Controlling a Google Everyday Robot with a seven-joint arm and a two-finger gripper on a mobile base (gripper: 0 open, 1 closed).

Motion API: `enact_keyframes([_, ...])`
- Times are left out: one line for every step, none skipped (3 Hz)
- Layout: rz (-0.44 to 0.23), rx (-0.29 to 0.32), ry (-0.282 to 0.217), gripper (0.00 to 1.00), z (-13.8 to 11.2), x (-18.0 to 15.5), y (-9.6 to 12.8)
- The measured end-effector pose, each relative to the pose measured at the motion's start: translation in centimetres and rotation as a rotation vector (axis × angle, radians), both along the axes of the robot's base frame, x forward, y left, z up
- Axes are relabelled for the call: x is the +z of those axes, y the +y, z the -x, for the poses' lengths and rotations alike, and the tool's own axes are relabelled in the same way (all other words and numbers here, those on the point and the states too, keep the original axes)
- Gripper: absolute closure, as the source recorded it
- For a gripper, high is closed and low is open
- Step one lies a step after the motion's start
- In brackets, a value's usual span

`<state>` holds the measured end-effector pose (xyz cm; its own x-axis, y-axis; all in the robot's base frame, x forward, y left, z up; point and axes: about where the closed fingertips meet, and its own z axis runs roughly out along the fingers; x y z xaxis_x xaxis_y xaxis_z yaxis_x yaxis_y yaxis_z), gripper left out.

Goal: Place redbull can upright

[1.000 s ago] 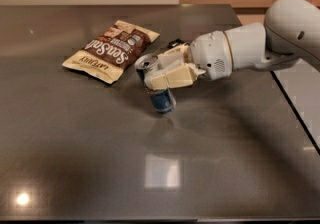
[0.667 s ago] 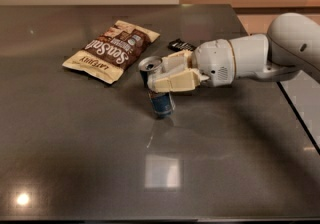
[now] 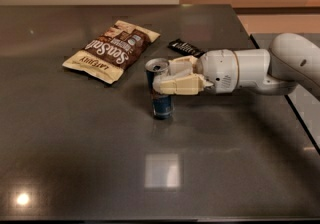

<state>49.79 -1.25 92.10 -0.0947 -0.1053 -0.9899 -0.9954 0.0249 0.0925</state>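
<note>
Currently, redbull can stands upright on tabletop, near centre, base in contact with surface, silver top facing up. Claw pinches upper half of can, one cream finger in front, other behind; lower blue part of can exposed below fingers. White arm extends in from right, roughly level. Brown-and-cream snack bag lies flat behind and left of can, apart from it. Small black flat item lies behind claw.
</note>
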Motion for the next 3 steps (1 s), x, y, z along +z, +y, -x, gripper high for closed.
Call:
enact_keyframes([-0.050, 0.003, -0.003, 1.00, -0.28, -0.28, -0.46])
enact_keyframes([-0.069, 0.002, -0.015, 0.82, -0.39, -0.30, -0.76])
enact_keyframes([-0.075, -0.002, -0.024, 0.59, -0.44, -0.45, -1.01])
